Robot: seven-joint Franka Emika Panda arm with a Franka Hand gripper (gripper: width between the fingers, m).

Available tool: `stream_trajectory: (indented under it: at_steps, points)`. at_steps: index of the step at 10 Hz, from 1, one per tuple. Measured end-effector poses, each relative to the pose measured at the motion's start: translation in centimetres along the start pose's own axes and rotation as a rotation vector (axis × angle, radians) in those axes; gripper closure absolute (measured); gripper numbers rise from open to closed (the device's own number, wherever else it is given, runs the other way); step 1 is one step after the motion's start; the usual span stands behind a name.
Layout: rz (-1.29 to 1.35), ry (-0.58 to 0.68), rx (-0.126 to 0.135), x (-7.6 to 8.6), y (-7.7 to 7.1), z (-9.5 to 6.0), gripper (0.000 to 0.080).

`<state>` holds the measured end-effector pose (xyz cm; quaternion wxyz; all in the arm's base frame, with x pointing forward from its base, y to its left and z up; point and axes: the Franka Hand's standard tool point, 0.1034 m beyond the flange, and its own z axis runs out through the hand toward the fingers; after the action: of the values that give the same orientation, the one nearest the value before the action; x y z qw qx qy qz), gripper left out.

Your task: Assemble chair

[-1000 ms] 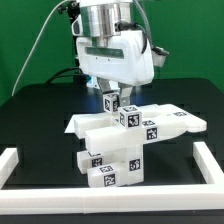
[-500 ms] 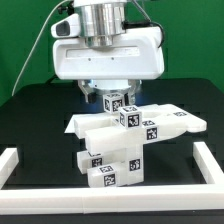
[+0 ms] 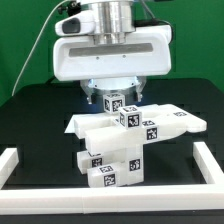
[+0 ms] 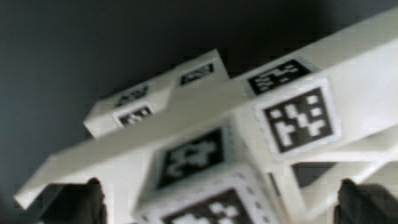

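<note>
Fingers released, chair left lying

The 2 fingers (image 4: 71,200) have just spread to full width and grip nothing; they straddle the top tagged cube (image 3: 113,100) without pinching it. The gripper (image 3: 110,95) has also turned broadside since a second ago. The chair (image 3: 125,140) lies unmoved mid-surface (image 3: 30,110) inside the white rail (image 3: 20,160), so that part looks seated and freed.

black table (image 3: 30,120) edged by a white rail (image 3: 20,160) (green backdrop (image 3: 20,40) behind, perhaps a curtain).
</note>
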<state>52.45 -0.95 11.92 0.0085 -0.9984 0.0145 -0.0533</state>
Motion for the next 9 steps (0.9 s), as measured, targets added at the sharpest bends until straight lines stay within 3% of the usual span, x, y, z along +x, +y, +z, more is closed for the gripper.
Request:
stream_trajectory:
  at_steps: [1, 2, 3, 4, 9]
  points:
    - [0.036, 0.000, 0.000, -0.01, 0.05, 0.02, 0.0150]
    - [0.033, 0.000, 0.000, -0.01, 0.04, 0.02, 0.0275]
    - [0.087, 0.000, 0.002, -0.02, 0.00, 0.03, 0.0275]
    - [0.177, 0.000, 0.003, -0.02, -0.04, 0.04, 0.0422]
    - [0.490, -0.001, 0.007, -0.02, -0.10, 0.05, 0.0422]
